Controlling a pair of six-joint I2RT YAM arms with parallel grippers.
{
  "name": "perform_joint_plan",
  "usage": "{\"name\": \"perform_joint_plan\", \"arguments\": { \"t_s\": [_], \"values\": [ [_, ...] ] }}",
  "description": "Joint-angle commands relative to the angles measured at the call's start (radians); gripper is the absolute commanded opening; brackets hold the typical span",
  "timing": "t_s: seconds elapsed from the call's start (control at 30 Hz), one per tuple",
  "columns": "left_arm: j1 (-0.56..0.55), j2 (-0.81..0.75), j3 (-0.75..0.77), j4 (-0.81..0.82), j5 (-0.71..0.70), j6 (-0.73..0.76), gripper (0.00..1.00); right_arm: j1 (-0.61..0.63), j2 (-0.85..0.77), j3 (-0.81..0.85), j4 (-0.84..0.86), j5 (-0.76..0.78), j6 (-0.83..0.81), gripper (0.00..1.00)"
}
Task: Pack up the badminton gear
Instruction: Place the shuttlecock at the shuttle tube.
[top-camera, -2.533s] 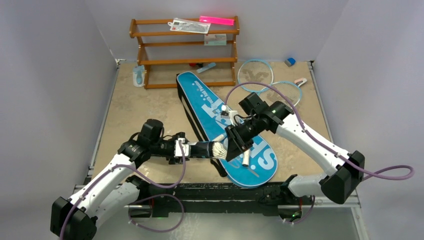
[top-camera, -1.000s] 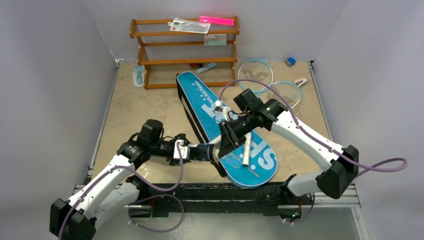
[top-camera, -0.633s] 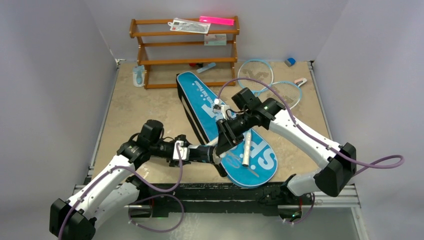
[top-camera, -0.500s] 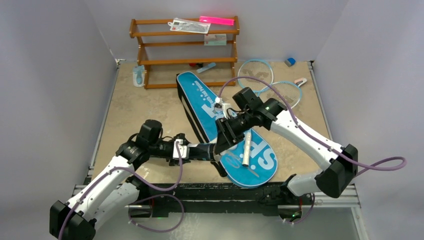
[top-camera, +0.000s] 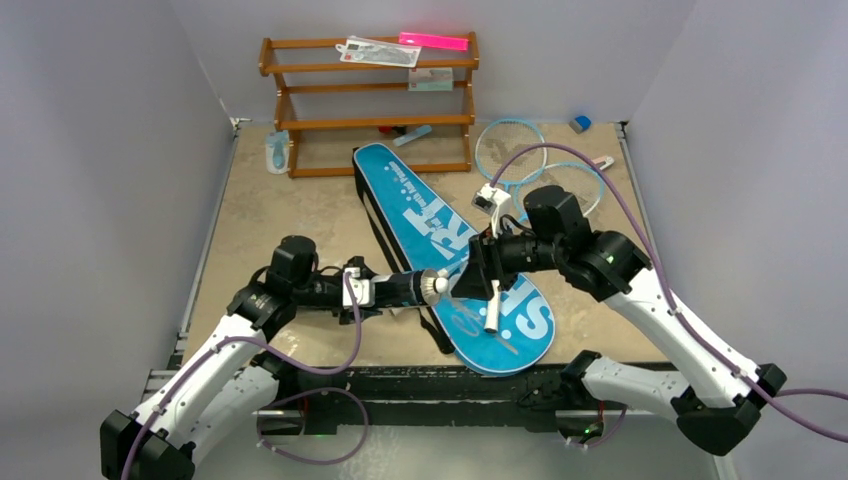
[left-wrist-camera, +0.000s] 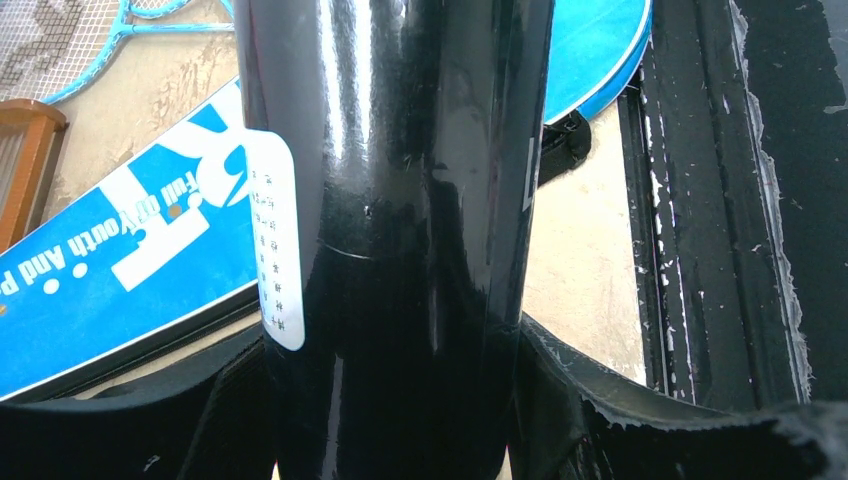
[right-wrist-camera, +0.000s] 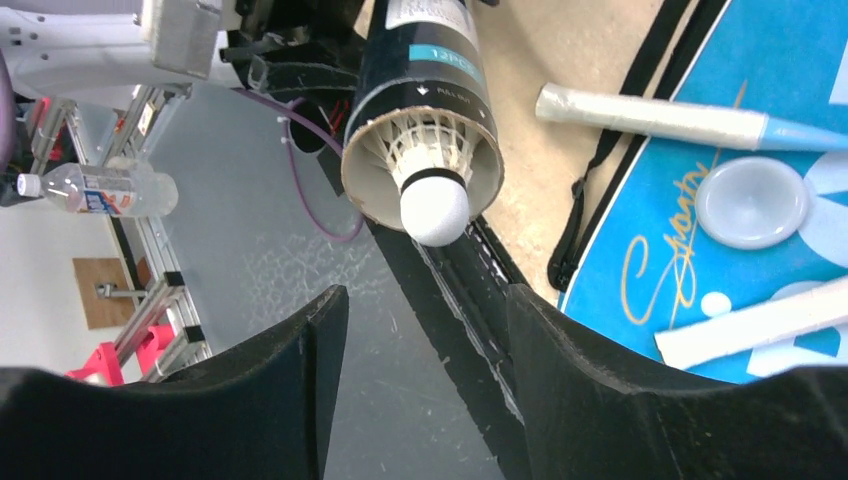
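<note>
Between the left jaws sat the tube (left-wrist-camera: 400, 200), clamped round its glossy black body, its open mouth pointing at the right jaws. Those stood apart and empty, just short of that mouth. A shuttlecock (right-wrist-camera: 432, 190) was seated in it, cork outward, feathers inside the rim. Beneath the right jaws the bag (right-wrist-camera: 700, 290) lay on the worktop (top-camera: 260, 220), with two racket handles (right-wrist-camera: 650, 115) and a round clear cap (right-wrist-camera: 752, 200) resting on it.

The tube looked light, stiff and probably slippery. A firm hold round its body seemed right, though a hard squeeze might dent the wall. The shuttlecock would be nearly weightless and fragile. Its feathers would bend or crush easily, so the cork was the place to pinch or push. The cap looked thin and slick, best taken by its rim. The bag seemed soft and floppy, awkward to lift by one edge.
</note>
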Motion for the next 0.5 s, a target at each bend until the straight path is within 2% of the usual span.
{"name": "perform_joint_plan", "arguments": {
  "t_s": [0.0, 0.3, 0.47],
  "values": [
    [0.004, -0.007, 0.016, 0.047, 0.031, -0.006, 0.0, -0.001, 0.02, -0.01, 0.069, -0.013, 0.012, 0.61],
    [0.004, -0.012, 0.013, 0.047, 0.042, 0.001, 0.0, -0.001, 0.061, -0.008, 0.124, -0.023, 0.013, 0.54],
    [0.004, -0.013, 0.008, 0.051, 0.046, -0.001, 0.0, -0.001, 0.072, -0.021, 0.146, -0.054, 0.016, 0.46]
  ]
}}
